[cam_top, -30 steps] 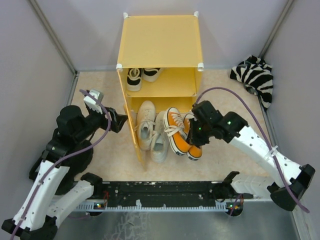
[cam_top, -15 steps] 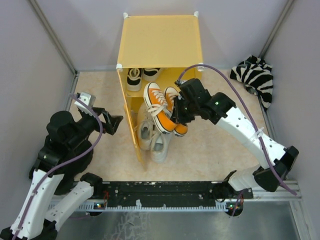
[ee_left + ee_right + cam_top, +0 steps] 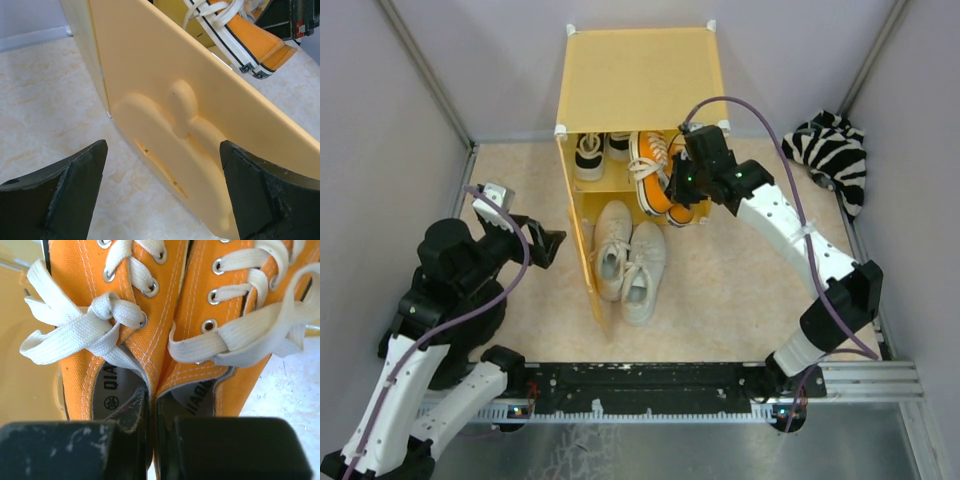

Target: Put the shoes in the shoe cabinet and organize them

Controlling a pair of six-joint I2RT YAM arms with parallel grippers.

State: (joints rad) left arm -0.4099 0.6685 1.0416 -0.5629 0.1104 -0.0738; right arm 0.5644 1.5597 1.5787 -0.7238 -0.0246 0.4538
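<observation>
While R gripper (image 3: 682,185) pinches orange canvas sneakers (image 3: 655,170) at upper shelf of yellow plastic cube cabinet (image 3: 640,80), black canvas pair (image 3: 600,152) already in; off-white pair (image 3: 630,262) on floor out front, undone. L gripper (image 3: 555,245) jaws spread.

The cabinet (image 3: 640,80) hides the toes of the black sneakers (image 3: 588,158).
</observation>
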